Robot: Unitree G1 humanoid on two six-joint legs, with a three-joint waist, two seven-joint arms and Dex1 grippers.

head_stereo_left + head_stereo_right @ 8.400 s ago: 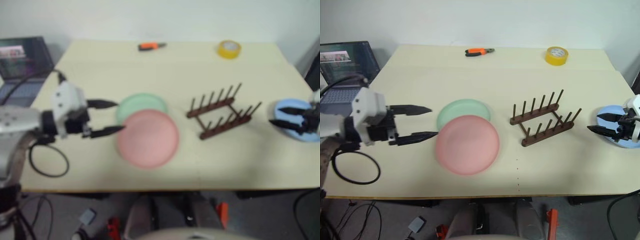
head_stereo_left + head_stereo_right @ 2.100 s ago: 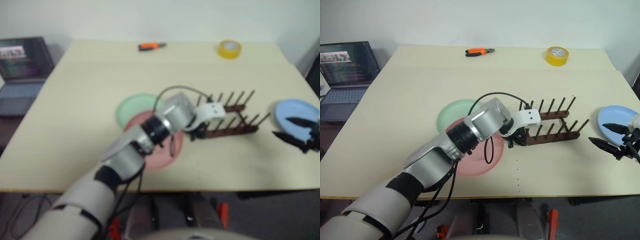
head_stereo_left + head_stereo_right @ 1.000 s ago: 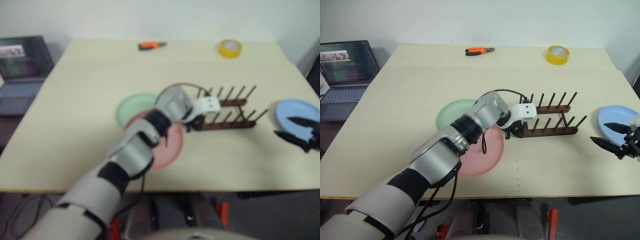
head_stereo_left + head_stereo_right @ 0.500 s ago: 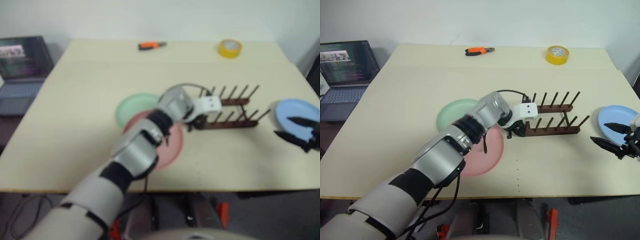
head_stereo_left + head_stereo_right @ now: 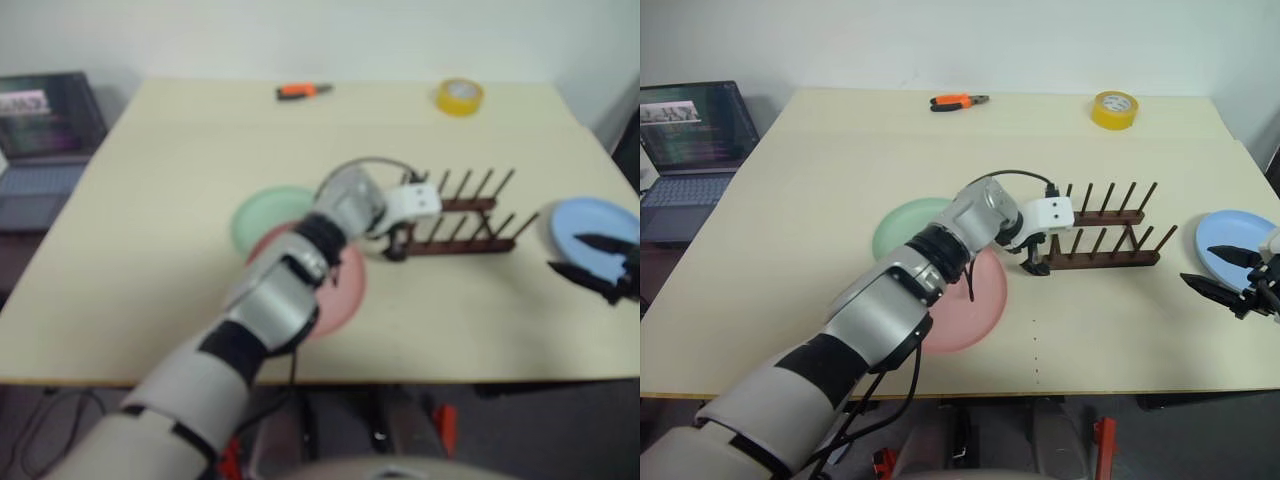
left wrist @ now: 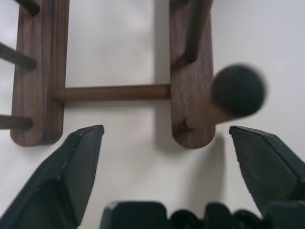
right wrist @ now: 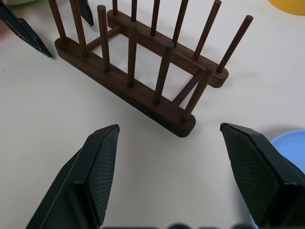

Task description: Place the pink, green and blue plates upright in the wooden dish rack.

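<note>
The wooden dish rack (image 5: 1105,240) lies across the table's middle right with its pegs up and holds no plates. My left gripper (image 5: 1034,256) hangs at its left end, open, with the fingers (image 6: 71,167) spread either side of one of the rack's two rails (image 6: 190,95). The pink plate (image 5: 970,310) lies flat under my left forearm and overlaps the green plate (image 5: 902,228) behind it. At the table's right edge the blue plate (image 5: 1232,245) lies flat. My right gripper (image 5: 1225,272) hovers open over its near rim, facing the rack (image 7: 143,95).
A yellow tape roll (image 5: 1113,110) and orange pliers (image 5: 958,102) sit near the table's far edge. A laptop (image 5: 690,130) stands off the table's left side. Bare tabletop (image 5: 1110,320) stretches in front of the rack.
My left gripper has opened and let go of the rack's left end. Before that it had swung the rack from a slant to lie along the table. My right arm kept still.
</note>
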